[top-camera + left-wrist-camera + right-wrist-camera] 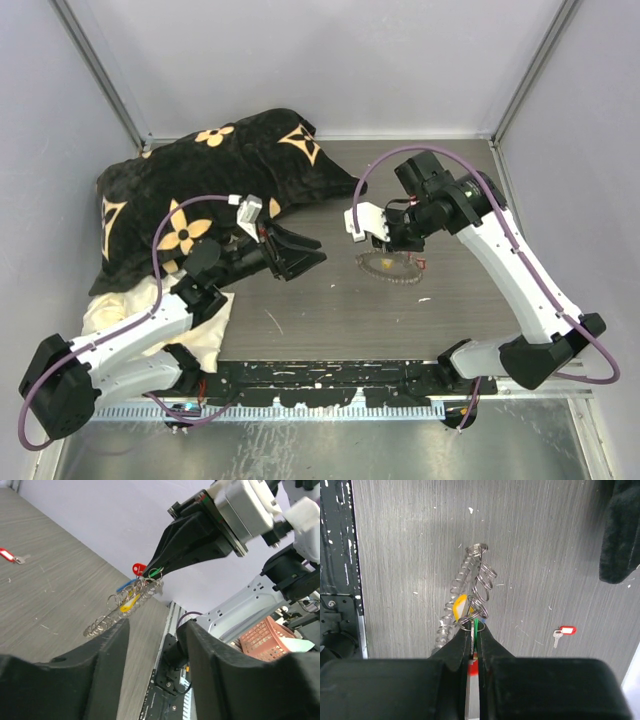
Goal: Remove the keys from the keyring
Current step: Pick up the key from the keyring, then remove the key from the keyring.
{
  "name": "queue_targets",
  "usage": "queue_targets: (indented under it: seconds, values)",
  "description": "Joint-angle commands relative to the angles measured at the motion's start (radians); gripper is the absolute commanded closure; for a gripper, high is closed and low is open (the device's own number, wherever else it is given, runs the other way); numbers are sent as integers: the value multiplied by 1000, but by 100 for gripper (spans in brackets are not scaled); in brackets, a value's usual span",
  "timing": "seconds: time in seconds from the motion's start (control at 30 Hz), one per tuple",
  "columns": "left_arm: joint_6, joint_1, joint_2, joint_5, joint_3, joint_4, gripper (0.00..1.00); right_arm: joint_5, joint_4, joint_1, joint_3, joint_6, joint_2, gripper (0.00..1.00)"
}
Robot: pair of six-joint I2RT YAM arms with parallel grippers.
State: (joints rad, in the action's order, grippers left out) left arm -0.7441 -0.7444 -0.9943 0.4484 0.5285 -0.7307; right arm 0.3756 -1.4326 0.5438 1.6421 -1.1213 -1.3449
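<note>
My right jaws pinch shut on a green key (476,625) at the keyring (464,582). The coil's near end is lifted and its far end hangs clear of the surface (545,545). The key's blade is hidden between them. My left jaws stand open nearby, holding nothing. A red-tagged key (564,630) lies well apart. An orange basket (264,634) is cut off, so I cannot tell what is in it.

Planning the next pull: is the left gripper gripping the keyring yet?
No, the left gripper is open, short of the keyring; only the right gripper pinches its keys.
</note>
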Motion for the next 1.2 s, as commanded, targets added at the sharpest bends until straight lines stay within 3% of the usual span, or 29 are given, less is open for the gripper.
queue_targets:
  seconds: [0.0,0.1,0.23,0.37,0.5,0.57,0.7,0.8,1.03,1.17]
  values:
    - [99,-4,-29,-19,118,118,42,50,33,5,-5,-98,68,99]
    - [206,0,-102,15,194,144,31,77,6,5,-12,-173,66,99]
    - [258,15,-228,99,302,158,32,61,-4,7,-25,-255,56,99]
    - [140,21,-320,99,352,161,41,3,47,23,-45,-288,70,99]
    - [-29,8,-335,81,292,-3,41,-15,90,41,-75,-293,103,99]
    - [-29,-21,-335,48,258,-51,40,-25,113,51,-107,-307,126,99]
    - [43,-56,-334,27,222,-84,39,-42,136,65,-137,-318,143,99]
    - [94,-64,-355,39,191,-195,40,-55,136,76,-137,-332,149,99]
    - [501,-112,-454,147,114,-524,38,-55,100,132,-127,-354,171,99]
    - [583,-104,-507,215,128,-615,43,-46,94,153,-120,-347,183,99]
